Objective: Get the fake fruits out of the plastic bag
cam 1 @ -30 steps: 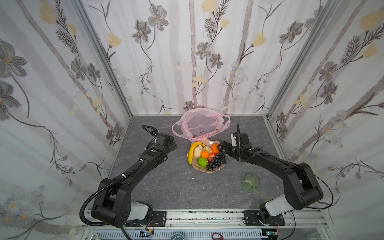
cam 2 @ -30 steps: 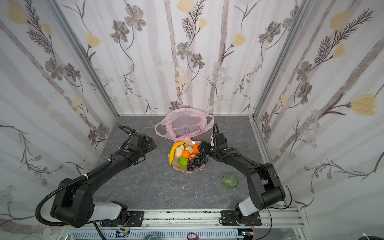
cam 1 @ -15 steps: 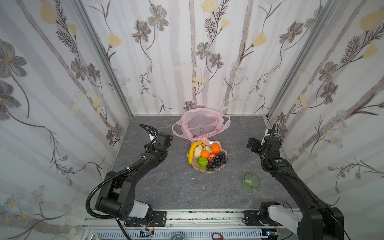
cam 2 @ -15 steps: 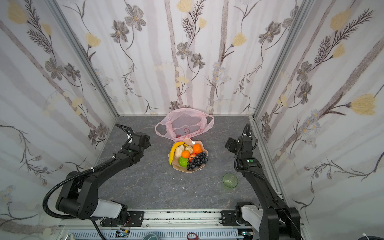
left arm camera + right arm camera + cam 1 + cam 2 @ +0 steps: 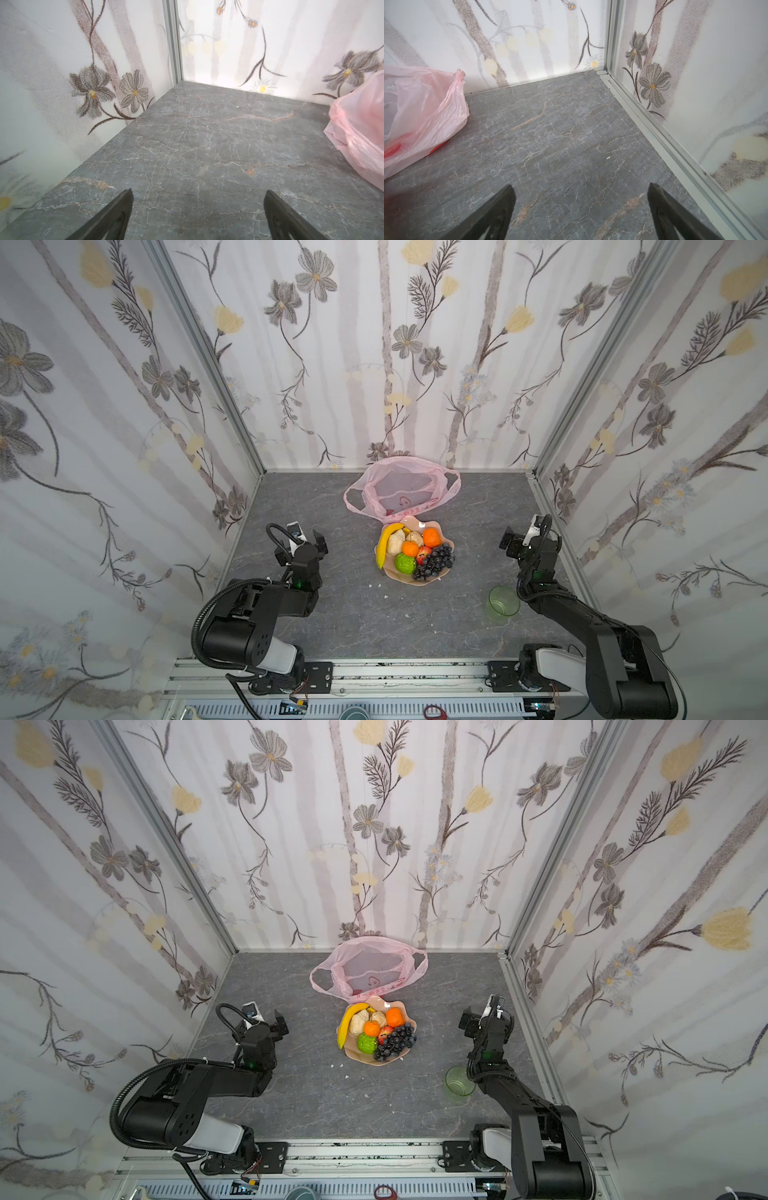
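The fake fruits (image 5: pixel 415 549) were seen heaped on a plate (image 5: pixel 398 577) mid-tabletop, just beside the plastic bag (image 5: pixel 399 485), which was slumped by the far edge. The left tool (image 5: pixel 198 192) and right tool (image 5: pixel 581 191) were held open and empty near the side edges.

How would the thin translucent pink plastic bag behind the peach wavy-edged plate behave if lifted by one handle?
Probably floppy: the pink plastic bag lies crumpled and slack. Likely very light: it looks empty, the fake fruits sitting on the plate. A push would probably crumple it.
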You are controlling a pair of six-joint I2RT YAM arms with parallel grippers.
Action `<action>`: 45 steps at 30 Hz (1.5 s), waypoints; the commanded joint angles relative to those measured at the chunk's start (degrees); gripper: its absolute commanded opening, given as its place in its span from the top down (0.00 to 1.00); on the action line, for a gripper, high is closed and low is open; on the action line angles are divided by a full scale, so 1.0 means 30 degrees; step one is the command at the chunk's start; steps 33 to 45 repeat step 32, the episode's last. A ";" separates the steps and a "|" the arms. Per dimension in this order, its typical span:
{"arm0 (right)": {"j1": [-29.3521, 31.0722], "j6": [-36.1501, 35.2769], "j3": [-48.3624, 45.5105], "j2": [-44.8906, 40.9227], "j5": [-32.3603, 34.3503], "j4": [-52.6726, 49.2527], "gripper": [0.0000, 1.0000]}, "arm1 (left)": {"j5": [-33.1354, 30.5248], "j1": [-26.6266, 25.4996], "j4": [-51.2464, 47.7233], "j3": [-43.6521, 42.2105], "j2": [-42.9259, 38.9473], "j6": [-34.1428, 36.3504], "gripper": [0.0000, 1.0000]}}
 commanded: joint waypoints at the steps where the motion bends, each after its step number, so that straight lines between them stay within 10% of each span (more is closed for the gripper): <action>1: -0.0543 -0.0875 -0.0159 0.0816 -0.2625 0.5529 0.00 | 0.1762 0.0549 0.4964 -0.0822 0.0183 0.0312 0.00; 5: -0.0926 -0.1226 -0.0500 0.0527 -0.5301 0.6008 0.00 | 0.2731 0.0846 0.4927 -0.0603 0.0513 0.0369 0.00; 10: -0.0868 -0.1008 -0.3901 0.2784 -0.5295 1.4858 0.00 | 0.3272 0.0928 0.5591 -0.0710 0.1431 0.0338 0.00; 17: 0.0420 -0.1762 -0.2816 0.2585 -0.2352 1.2444 0.00 | 0.3561 0.1235 0.5417 -0.0422 0.1590 0.0185 0.00; 45: 0.0495 -0.1862 -0.2825 0.2556 -0.2383 1.2330 0.01 | 0.3539 0.1253 0.5439 -0.0476 0.1564 0.0150 0.00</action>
